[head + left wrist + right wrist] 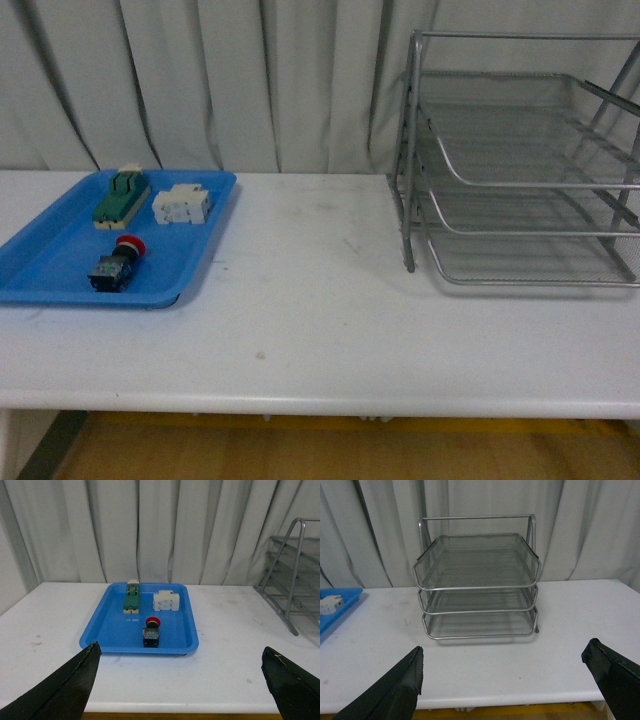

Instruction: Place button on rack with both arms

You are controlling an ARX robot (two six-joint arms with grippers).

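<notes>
The button (117,265), red cap on a black body, lies in a blue tray (40,262) at the table's left; in the left wrist view the button (151,632) is ahead of my open left gripper (182,677), well apart from it. The silver three-tier wire rack (520,170) stands at the right. My open right gripper (504,677) faces the rack (477,580) from near the table's front edge, with nothing between its fingers. Neither arm shows in the front view.
In the blue tray (110,632) also lie a green-and-cream block (121,197) and a white block (181,205). A grey curtain hangs behind the white table (320,330). Bare table surface lies between tray and rack.
</notes>
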